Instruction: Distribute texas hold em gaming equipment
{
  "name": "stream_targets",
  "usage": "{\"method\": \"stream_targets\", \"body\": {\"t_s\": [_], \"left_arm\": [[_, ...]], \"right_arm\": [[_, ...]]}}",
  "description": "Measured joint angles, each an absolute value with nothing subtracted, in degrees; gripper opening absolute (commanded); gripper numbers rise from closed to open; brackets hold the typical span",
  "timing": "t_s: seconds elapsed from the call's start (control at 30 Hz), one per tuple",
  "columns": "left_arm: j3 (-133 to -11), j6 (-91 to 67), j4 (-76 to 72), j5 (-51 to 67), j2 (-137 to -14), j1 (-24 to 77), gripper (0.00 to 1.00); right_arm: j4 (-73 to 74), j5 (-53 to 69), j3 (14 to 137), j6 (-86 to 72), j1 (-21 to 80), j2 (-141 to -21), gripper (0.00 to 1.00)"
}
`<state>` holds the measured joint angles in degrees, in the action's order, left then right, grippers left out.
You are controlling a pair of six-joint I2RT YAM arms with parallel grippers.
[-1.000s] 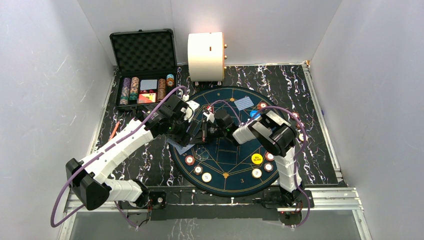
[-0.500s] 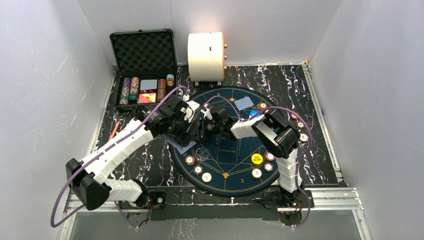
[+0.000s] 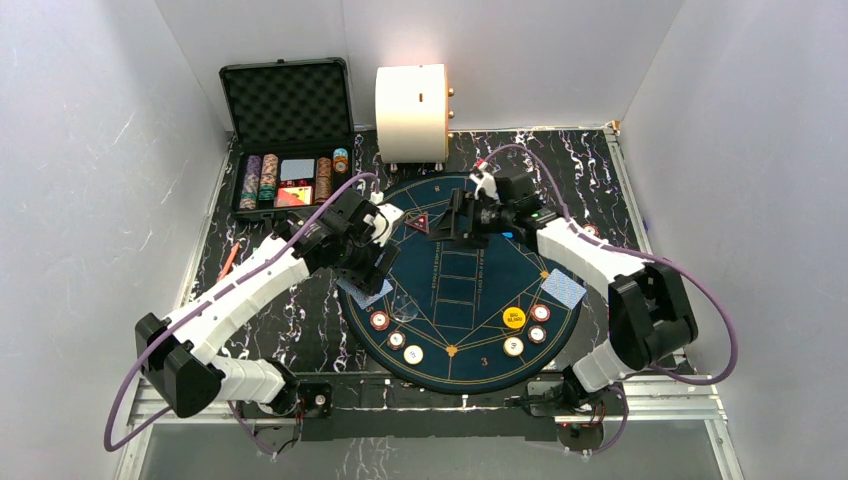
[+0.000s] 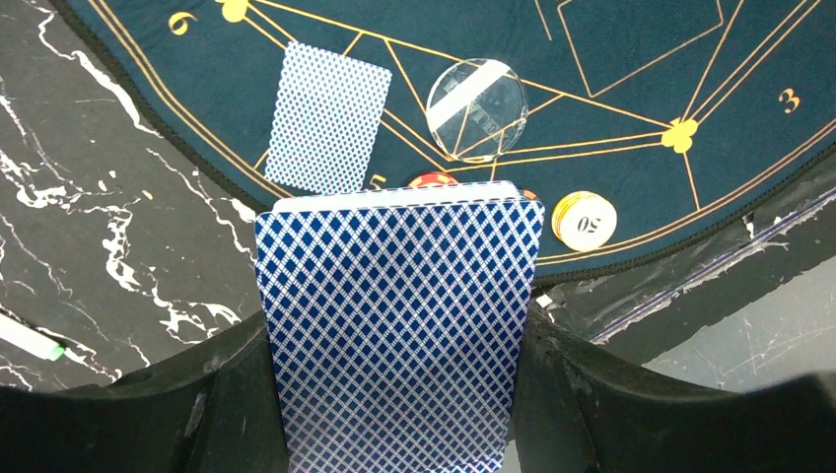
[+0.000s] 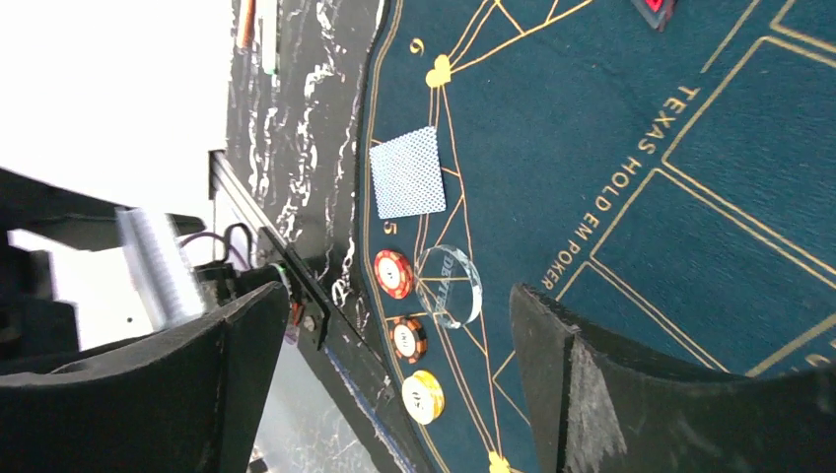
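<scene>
Guessing a card gets pulled next: left gripper (image 3: 374,264) is clamped on the blue-backed deck (image 4: 399,325), long axis along its fingers (image 4: 222,399), toward the bench's left edge. Right gripper (image 3: 457,221) hangs wide open and empty nearer the far edge, with the deck leftward of it.

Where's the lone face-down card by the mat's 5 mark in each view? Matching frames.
Top external: card at the left edge of the mat, near side.
Left wrist: card upper left, beyond the held deck.
Right wrist: card left of centre, upper half.
Shared landmark: clear dealer disc, next to the card in both wrist views, faint from above.
</scene>
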<state>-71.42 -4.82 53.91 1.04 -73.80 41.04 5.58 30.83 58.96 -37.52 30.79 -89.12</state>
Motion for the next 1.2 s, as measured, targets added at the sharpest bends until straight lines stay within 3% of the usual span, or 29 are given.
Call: {"method": "stream_targets", "body": {"t_s": [0.13,0.53,1.1,1.2], "left_arm": [[-71.4,-4.0,53.6,2.3,-75.2,41.3,0.00],[-71.4,-3.4,51.6,3.7,-77.5,44.1,0.00],[-72.1,-3.7,49.7,5.3,-77.8,44.9,0.00],[-72.1,-3.7,49.7,5.4,-77.8,44.9,0.00]], "right_arm": [[5.7,36.5,58.6,-37.6,27.4,-87.5,0.94],[-11.4,49.3,53.7,-52.4,31.9,-89.3,0.94],[-19.6,48.8,53.7,-58.5,41.2,-93.8,0.77],[-17.5,47.6,54.1,-56.8,41.3,-93.8,0.69]]}}
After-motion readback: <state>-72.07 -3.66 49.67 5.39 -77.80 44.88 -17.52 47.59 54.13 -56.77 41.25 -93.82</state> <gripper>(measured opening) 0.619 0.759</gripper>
